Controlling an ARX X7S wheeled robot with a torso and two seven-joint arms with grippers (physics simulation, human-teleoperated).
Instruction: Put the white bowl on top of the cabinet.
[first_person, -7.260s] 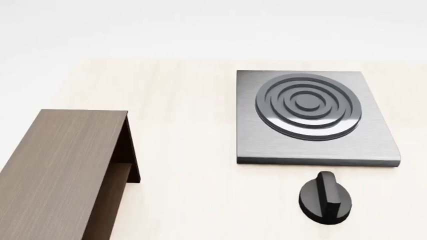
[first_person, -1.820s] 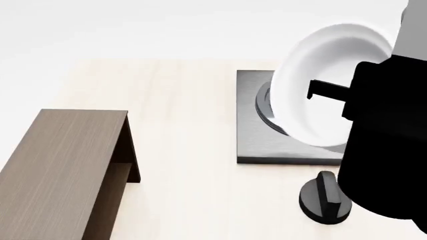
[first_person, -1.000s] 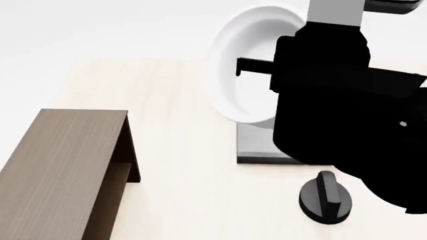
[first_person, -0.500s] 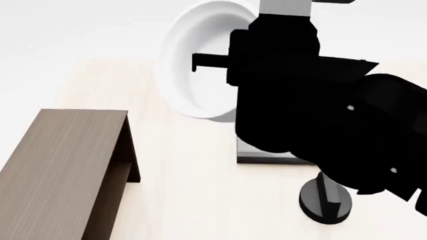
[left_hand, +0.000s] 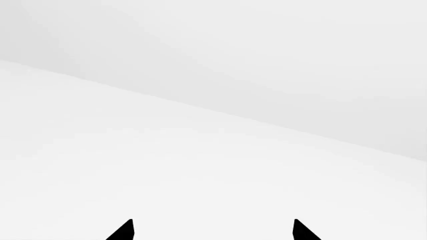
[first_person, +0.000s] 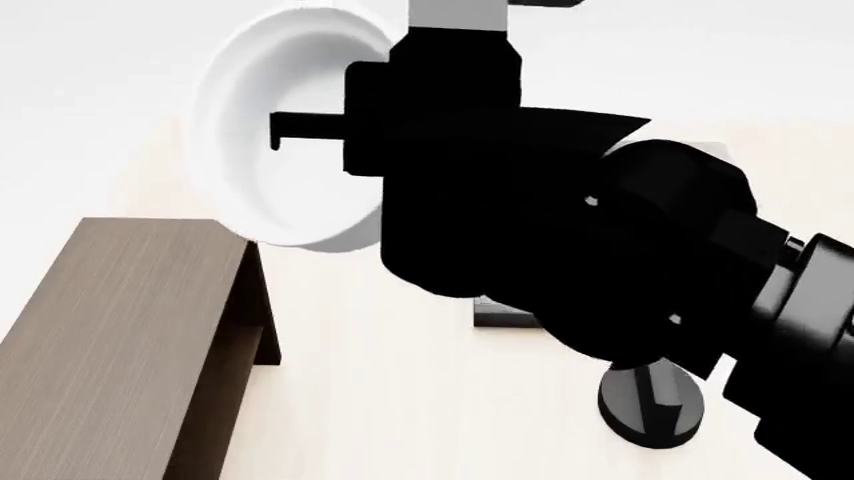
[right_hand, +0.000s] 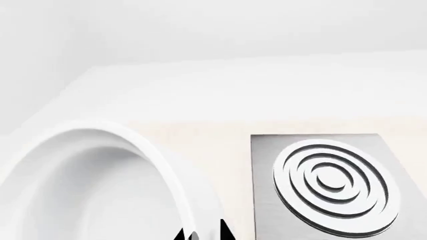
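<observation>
Bowl (first_person: 287, 140) airborne in right gripper (first_person: 314, 135), tipped on its side.
Glossy white, deep, thin rim; jaws pinch its wall, above the cabinet's (first_person: 114, 330) far end. Left gripper (left_hand: 212, 231): tips spread, nothing between.

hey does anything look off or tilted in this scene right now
Only the white bowl: the right gripper holds it by the rim, tipped on its side above the table, near the cabinet. Nothing looks spilled or damaged.

text: none readable | labels: none | brands: none | numbers: none | signs: none
</observation>
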